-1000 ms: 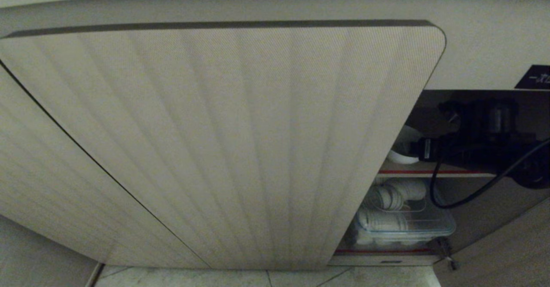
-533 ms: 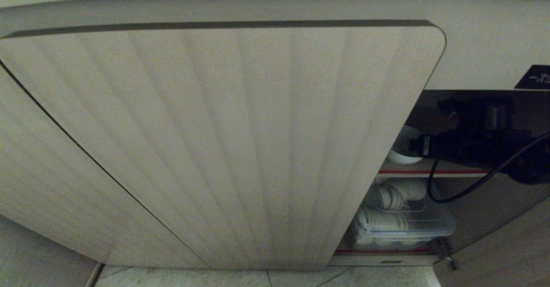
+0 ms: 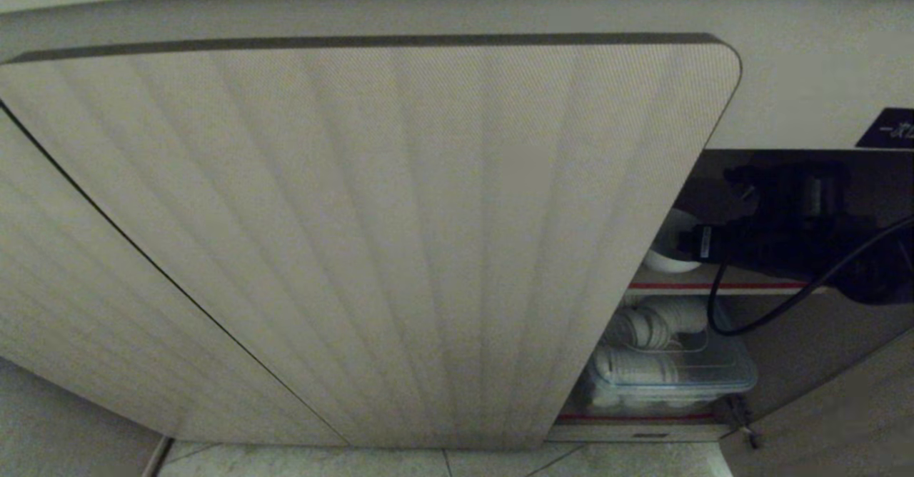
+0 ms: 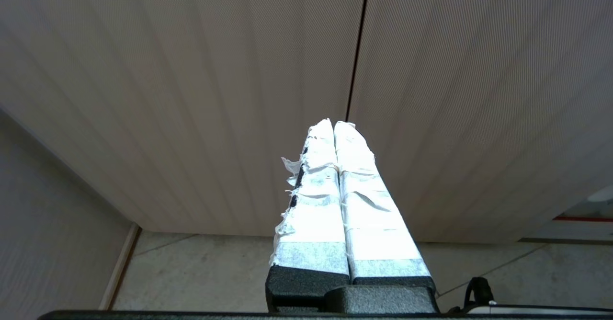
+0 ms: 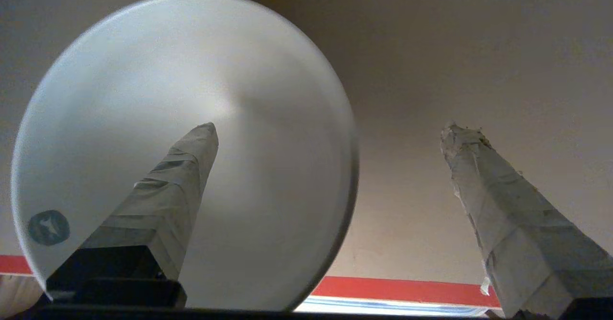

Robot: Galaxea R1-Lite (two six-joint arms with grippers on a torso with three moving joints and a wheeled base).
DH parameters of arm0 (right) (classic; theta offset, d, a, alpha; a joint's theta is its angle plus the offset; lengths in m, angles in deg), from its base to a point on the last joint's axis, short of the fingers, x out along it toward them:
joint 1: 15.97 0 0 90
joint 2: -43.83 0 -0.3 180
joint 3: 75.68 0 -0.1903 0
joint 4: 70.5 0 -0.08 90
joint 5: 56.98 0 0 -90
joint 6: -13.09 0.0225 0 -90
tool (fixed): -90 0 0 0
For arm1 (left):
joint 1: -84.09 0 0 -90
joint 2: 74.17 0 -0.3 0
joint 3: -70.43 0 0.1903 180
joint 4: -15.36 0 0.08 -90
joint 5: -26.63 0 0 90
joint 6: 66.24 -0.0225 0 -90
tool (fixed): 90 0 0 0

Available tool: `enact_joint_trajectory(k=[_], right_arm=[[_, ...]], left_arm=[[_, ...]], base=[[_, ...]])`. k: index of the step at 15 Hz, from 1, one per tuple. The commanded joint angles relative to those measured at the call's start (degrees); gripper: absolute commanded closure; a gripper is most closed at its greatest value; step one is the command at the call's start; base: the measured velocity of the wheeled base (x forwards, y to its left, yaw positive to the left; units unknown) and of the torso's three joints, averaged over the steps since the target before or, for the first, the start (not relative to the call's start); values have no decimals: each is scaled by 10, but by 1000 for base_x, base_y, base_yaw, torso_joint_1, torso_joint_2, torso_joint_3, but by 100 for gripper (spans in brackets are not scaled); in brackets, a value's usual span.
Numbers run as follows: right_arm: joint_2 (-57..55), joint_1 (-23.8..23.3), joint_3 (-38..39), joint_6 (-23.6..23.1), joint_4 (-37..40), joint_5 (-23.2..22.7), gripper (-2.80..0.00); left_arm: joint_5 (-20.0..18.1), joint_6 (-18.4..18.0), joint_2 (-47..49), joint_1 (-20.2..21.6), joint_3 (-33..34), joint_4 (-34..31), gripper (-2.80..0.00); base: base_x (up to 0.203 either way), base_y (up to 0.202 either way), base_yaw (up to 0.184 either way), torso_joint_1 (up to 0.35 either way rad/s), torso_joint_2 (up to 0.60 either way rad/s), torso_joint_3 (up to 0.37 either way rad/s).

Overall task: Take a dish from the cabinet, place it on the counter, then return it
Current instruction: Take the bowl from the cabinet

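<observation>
Since a second ago your right arm (image 3: pixel 785 248) has edged a little further left into the cabinet (image 3: pixel 357 248) toward the dish (image 3: pixel 668 252). Left to right: your left gripper (image 4: pixel 334 124) is parked by the ribbed doors, jaws pressed together — the dish sits on the red-edged shelf (image 3: pixel 714 285), and your right gripper (image 5: pixel 330 128) has its jaws wide, one finger (image 5: pixel 182 176) across the dish's face.

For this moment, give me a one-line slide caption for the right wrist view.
Open right gripper straddles the rim of the white bowl, one finger inside, above the cabinet's red-edged shelf.
</observation>
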Motion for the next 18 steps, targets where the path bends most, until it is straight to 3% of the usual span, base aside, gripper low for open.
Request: enact_joint_trajectory(k=[1,18], right_arm=[[-2,0,0,1,-2,-1,-280],[-13,0,-37,-1,31,-1,-280]], left_arm=[[-1,0,0,0,0,0,0],[0,0,0,1,0,0,0]], base=[[0,0,0,0,0,0],[0,0,0,0,0,0]])
